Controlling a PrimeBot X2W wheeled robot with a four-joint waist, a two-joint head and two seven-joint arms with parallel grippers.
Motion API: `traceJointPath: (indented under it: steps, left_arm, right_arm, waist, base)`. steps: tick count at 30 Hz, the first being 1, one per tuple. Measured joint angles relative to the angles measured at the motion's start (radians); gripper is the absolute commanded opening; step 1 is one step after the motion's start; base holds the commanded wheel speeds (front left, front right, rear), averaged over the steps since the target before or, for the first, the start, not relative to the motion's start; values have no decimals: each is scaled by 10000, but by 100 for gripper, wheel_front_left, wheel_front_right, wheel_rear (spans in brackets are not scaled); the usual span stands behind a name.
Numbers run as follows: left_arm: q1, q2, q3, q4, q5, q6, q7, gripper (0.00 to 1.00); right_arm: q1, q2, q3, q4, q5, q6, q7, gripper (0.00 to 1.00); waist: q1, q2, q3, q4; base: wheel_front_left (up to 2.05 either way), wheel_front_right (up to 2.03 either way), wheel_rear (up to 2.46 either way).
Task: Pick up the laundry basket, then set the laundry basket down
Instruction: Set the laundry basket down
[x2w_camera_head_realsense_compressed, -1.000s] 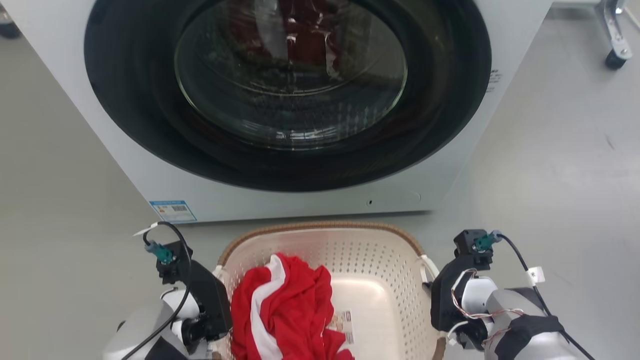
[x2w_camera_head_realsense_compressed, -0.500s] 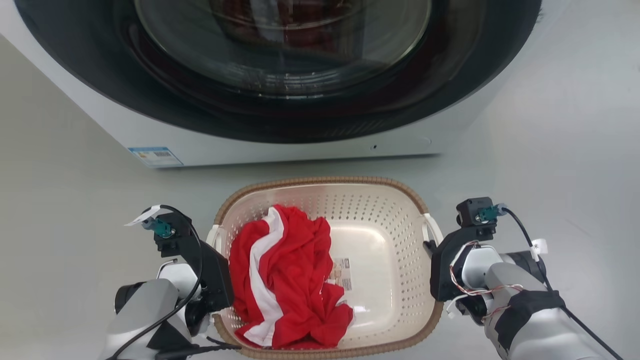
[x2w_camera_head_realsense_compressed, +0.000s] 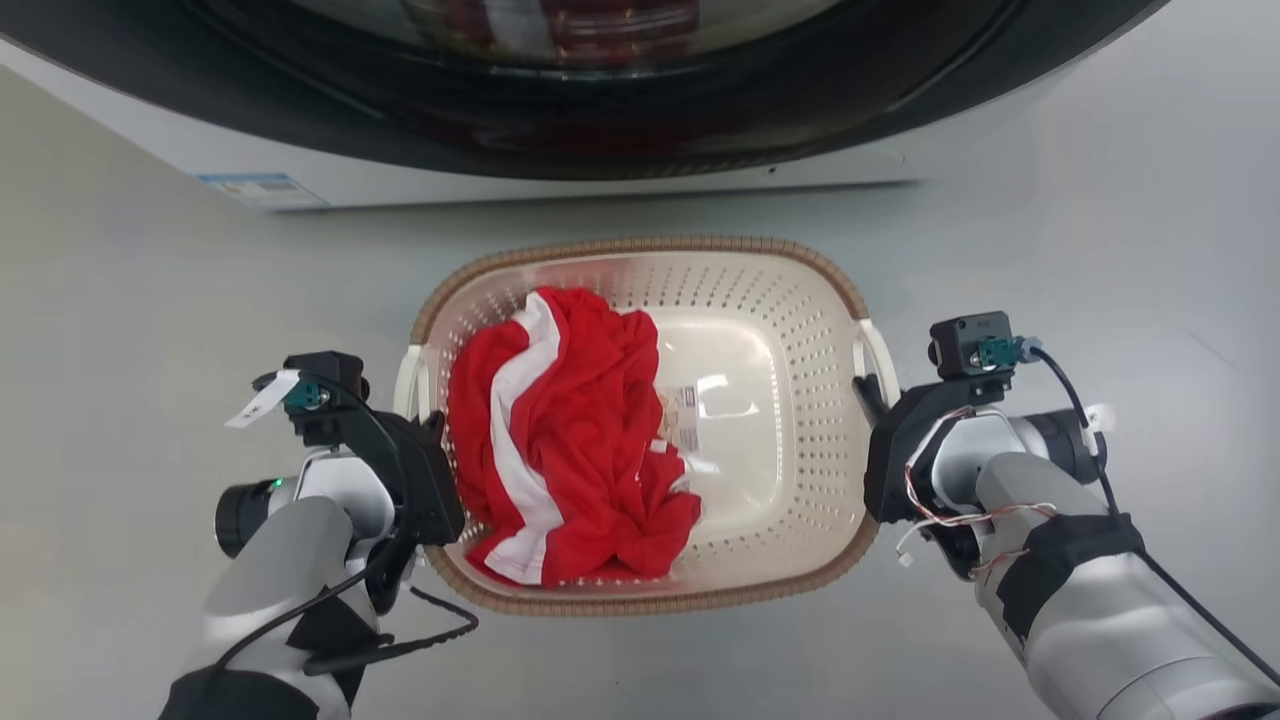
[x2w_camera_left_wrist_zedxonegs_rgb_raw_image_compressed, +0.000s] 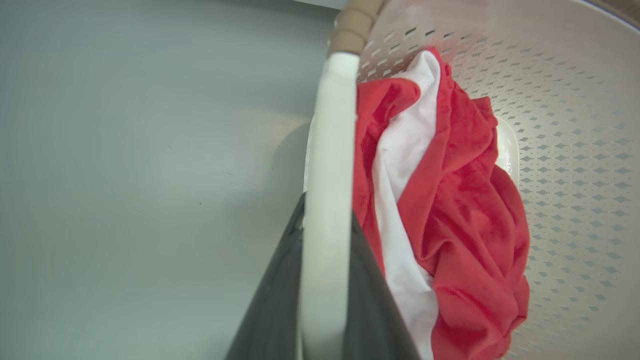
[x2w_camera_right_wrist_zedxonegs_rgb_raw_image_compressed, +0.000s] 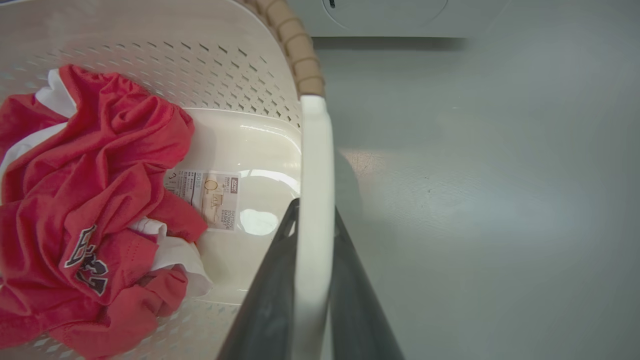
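Note:
The laundry basket is cream-white and perforated, with a brown woven-look rim, and sits in the middle of the head view above the grey floor. A crumpled red and white garment fills its left half. My left gripper is shut on the basket's white left handle, a dark finger on each side. My right gripper is shut the same way on the right handle. I cannot tell whether the basket's bottom touches the floor.
The white washing machine with its dark round door spans the top of the head view, just beyond the basket's far rim. Grey floor lies to the left, right and near side. A label is stuck on the basket's bottom.
The whole head view has shifted, so the camera moved: the washing machine slid up and the whole basket now shows. The gap between basket and washer looks wider. Both grippers stay on the handles.

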Motion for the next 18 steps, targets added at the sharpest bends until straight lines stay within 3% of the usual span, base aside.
traceJointPath:
  steps: [18]
  left_arm:
    - [-884, 63, -61, -92, 341, -29, -1423, 0]
  right_arm:
    - [-803, -98, 82, -111, -305, -466, -1436, 0]
  waist:
    - [-2, -1, 2277, -46]
  base:
    - [0, 0, 0]
